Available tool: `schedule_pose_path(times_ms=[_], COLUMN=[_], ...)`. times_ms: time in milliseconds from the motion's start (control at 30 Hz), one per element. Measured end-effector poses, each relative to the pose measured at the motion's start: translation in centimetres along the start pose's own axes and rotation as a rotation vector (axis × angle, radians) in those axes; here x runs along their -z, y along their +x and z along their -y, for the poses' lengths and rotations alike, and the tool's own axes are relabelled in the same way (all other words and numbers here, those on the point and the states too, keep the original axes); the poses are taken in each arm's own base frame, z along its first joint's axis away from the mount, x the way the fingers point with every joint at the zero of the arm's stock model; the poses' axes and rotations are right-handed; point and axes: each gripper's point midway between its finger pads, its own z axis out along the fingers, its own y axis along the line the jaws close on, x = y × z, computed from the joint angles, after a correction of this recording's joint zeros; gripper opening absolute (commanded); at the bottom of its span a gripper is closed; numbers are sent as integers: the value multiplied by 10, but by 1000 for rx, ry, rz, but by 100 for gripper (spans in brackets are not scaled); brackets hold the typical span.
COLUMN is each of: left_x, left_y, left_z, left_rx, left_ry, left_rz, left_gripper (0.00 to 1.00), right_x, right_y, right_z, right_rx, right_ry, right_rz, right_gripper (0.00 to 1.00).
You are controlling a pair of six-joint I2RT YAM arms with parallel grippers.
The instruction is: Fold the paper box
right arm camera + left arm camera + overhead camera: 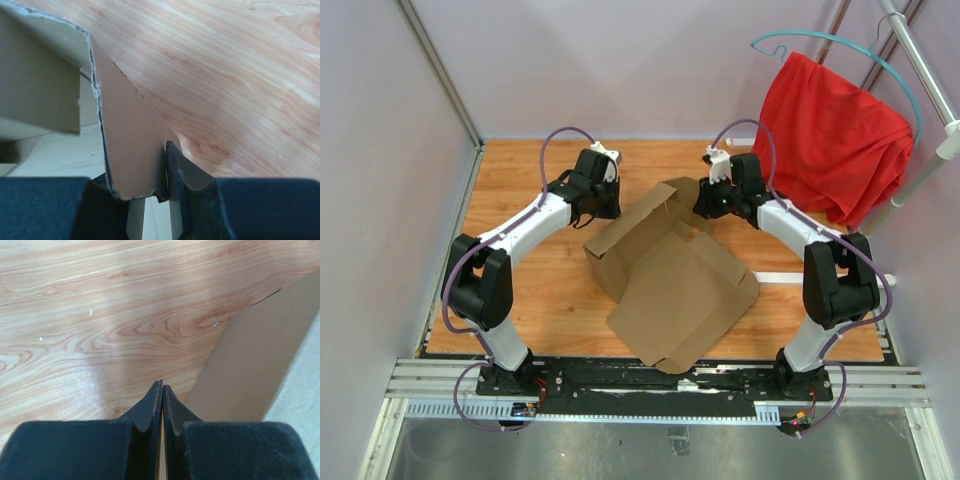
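Note:
The paper box (675, 285) is a brown cardboard sheet lying mid-table, its near panel flat and its far flaps raised. My right gripper (704, 207) is at the box's far right corner, shut on a raised flap. In the right wrist view that flap (125, 130) stands pinched in the right gripper (140, 170), hiding the left finger. My left gripper (608, 208) sits just left of the box's far left flap, not touching it. The left wrist view has the left gripper (162, 390) shut and empty over bare wood, with a cardboard panel (255, 365) to its right.
A red cloth (835, 135) hangs from a teal hanger (840, 45) on a metal rack (925, 70) at the back right. A white strip (775, 277) lies on the wooden table (520, 290) beside the box. Walls enclose the left side and the back.

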Motion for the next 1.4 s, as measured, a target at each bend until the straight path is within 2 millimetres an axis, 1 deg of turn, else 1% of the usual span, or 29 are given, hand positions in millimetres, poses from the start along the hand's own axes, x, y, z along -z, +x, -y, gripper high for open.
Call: schedule_pose_path(times_ms=[267,333,400,467,567,733,800,867,933,1133,1200,1300,1400], left_x=[0,0,1,1,1,2,2,2,2,1,2,2,2], left_y=[1,1,2,2,2,4,5,6,6,7,7,8,10], left_z=[2,4,5,6,9,16,19,21,21,25,27,31,34], left_rx=[1,1,1,1,2,0,-4,-6,-6,-4,-6,-12,-17], left_ry=[15,23,30,37,53,76,85,90,94,115,120,127,136], left_rz=[-5,-7,-9,-11,-14,-21,-24,-26,-26,-27,-28,-29,-32], left_gripper=[7,7,7,7,7,7,7,7,7,8,7,7,7], right_x=[5,8,12,14,16,23,29,34,39,49,51,55,62], right_y=[9,15,22,27,39,62,67,64,57,33,30,22,14], right_z=[-36,-42,-45,-47,-50,-68,-74,-79,-84,-97,-100,-95,-84], right_rx=[45,51,53,54,55,83,110,151,202,311,321,321,311], right_ry=[-12,-14,-14,-14,-22,-104,-133,-160,-180,-255,-282,-296,-281], right_rz=[-46,-52,-60,-67,-78,-63,-41,-2,50,180,194,213,240], right_gripper=[22,23,26,30,43,64,68,70,71,71,71,71,71])
